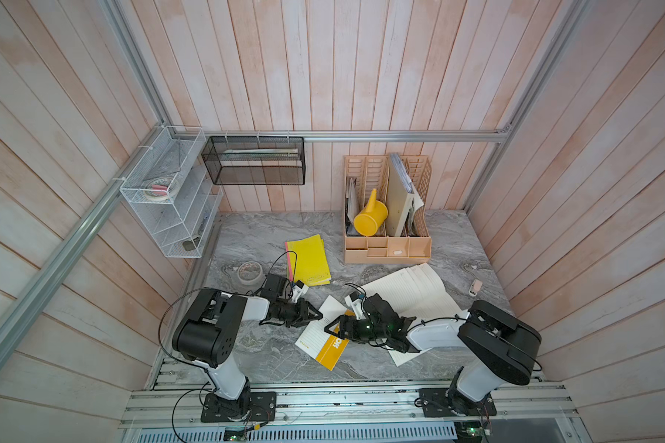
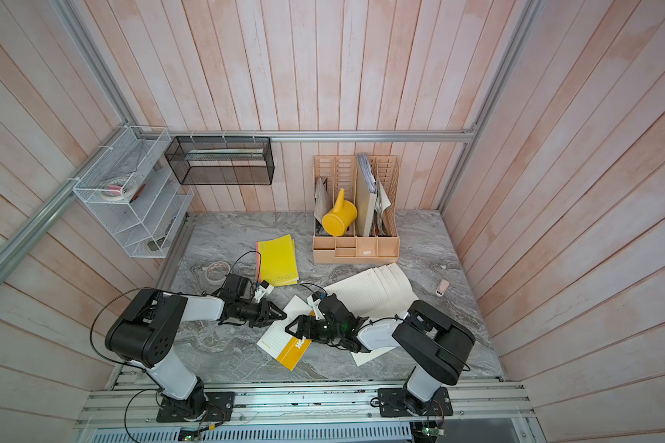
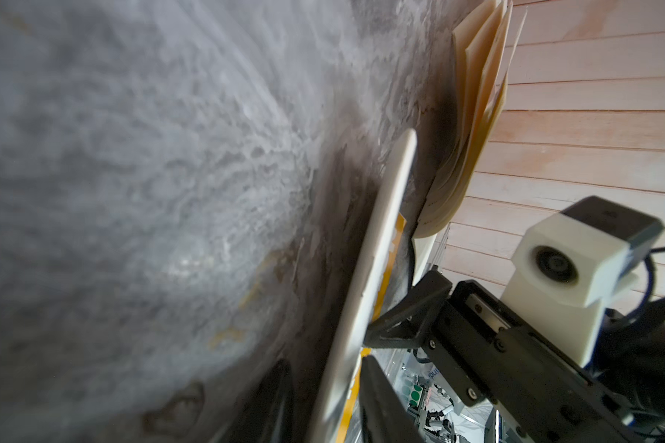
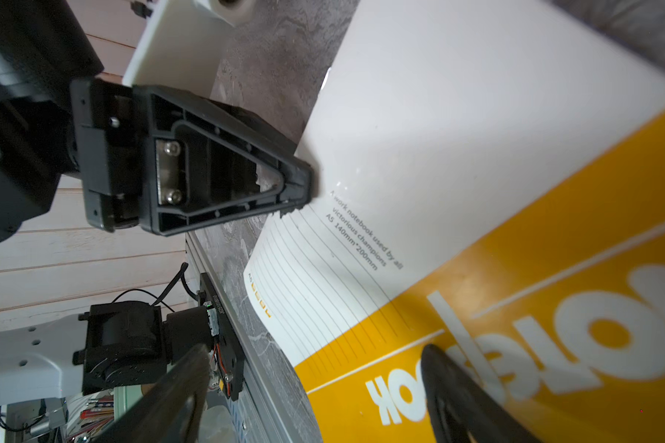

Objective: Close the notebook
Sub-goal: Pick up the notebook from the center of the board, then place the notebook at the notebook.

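The notebook lies open on the grey marble table near the front. A separate white and yellow notebook (image 1: 319, 339) (image 2: 285, 341) (image 4: 477, 191) is on the left and the cream lined pages (image 1: 411, 291) (image 2: 373, 291) (image 3: 473, 115) fan out to the right. My left gripper (image 1: 317, 315) (image 2: 282, 316) (image 3: 325, 362) is at the white and yellow notebook's left edge. Its jaws stand narrowly apart, with the raised cover edge (image 3: 384, 214) between them. My right gripper (image 1: 333, 328) (image 2: 290, 328) (image 4: 315, 368) hovers open over the yellow band, its fingers (image 4: 457, 387) wide apart and empty.
A yellow pad (image 1: 308, 261) and a tape roll (image 1: 249, 271) lie behind the left arm. A beige desk organizer (image 1: 386, 249) holding a yellow watering can (image 1: 370, 216) stands at the back. A small pink item (image 1: 475, 287) is at the right. A white wire shelf (image 1: 166, 199) and a black mesh basket (image 1: 254, 161) hang on the walls.
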Robot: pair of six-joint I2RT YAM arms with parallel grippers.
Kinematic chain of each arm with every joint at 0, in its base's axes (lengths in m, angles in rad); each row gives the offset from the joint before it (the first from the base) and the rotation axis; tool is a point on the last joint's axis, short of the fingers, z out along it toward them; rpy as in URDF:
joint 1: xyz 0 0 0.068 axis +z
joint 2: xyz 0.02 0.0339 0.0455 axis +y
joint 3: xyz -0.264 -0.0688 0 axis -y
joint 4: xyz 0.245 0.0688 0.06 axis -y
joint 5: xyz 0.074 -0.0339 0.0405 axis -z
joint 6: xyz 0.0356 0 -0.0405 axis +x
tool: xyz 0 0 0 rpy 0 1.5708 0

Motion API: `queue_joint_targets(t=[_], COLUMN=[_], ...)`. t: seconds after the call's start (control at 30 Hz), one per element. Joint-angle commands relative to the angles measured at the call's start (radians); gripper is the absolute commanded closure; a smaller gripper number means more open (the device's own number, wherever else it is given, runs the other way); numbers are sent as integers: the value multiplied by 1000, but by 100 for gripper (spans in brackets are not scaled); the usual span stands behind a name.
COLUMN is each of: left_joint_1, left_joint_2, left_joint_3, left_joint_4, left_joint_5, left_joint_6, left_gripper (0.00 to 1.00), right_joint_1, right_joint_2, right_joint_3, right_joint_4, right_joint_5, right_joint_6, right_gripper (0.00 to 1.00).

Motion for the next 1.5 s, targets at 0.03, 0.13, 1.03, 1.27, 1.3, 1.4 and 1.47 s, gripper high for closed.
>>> queue_joint_targets(t=[0.03,0.13,1.03,1.27,1.3,1.4,1.47], left_joint_1=[-9,-10,-8,-1,2,26,46], left_joint_2=[-4,-7,-264,-287,-275,-238,-210], left_joint_3=[-52,-30,206,368,396,469,508], left_joint_4=[-32,-59,-309,-324,-321,-290,-262], left_joint_5=[-47,-60,-43,-116,-125,-150,-171], left_joint_6=[-30,-28,-35,-66,-69,-81,-84], left_gripper=[70,74,100,100,100,100,100], right_joint_1=[2,2,-161,-217,-225,-247,-280], right_joint_2=[49,46,-273,-351,-377,-446,-459], right_joint_3=[-6,8,195,186,183,160,153], right_joint_4=[-51,-75,-582,-589,-589,-560,-558], right_joint_5=[1,3,55,94,122,167,145], right_joint_6=[-8,-17,-304,-303,-300,-303,-307], right_gripper=[11,11,11,11,11,8,6])
